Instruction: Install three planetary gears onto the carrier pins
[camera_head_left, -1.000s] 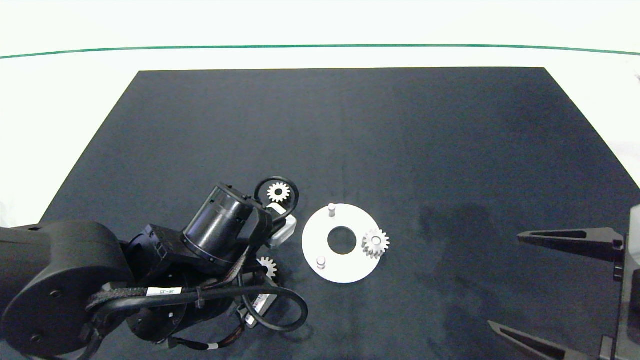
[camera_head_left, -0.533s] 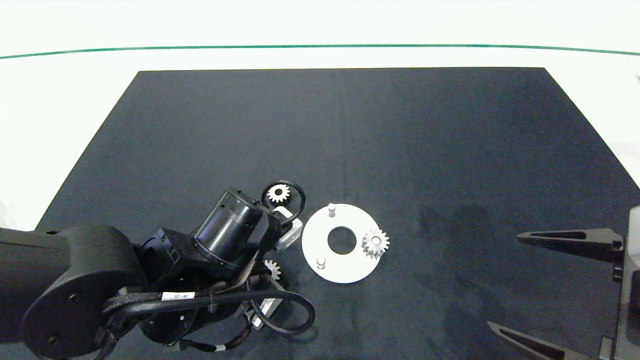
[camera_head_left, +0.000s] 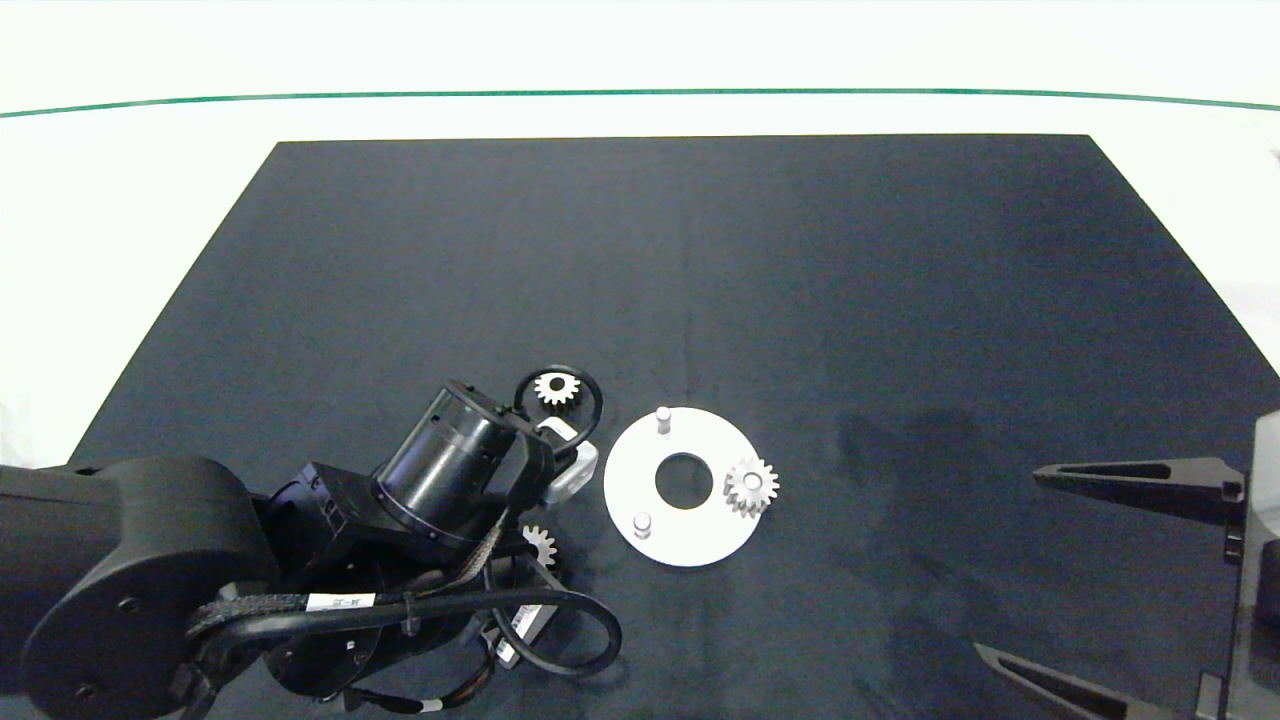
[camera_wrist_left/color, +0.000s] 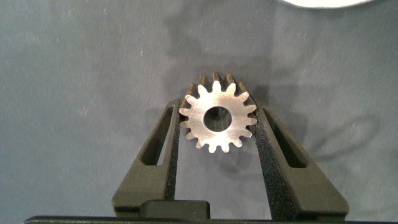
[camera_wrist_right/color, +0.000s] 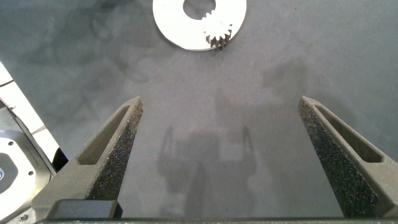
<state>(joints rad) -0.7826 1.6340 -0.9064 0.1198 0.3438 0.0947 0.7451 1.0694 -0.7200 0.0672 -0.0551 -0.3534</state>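
One planetary gear (camera_head_left: 752, 486) is seated on the white carrier disc (camera_head_left: 690, 540); two carrier pins (camera_head_left: 662, 417) stand bare. I've got my left gripper (camera_wrist_left/color: 217, 124) clenched on a second gear (camera_wrist_left/color: 217, 118) just left of the disc, pads across its teeth. It looks lifted off the mat, though I can't be sure. Stiff, slick metal, so I'd keep the squeeze square. Third gear (camera_head_left: 557, 388) lies on the tabletop (camera_head_left: 800, 250) nearby. Right gripper (camera_wrist_right/color: 217, 162) hangs wide open, parked well to the right.
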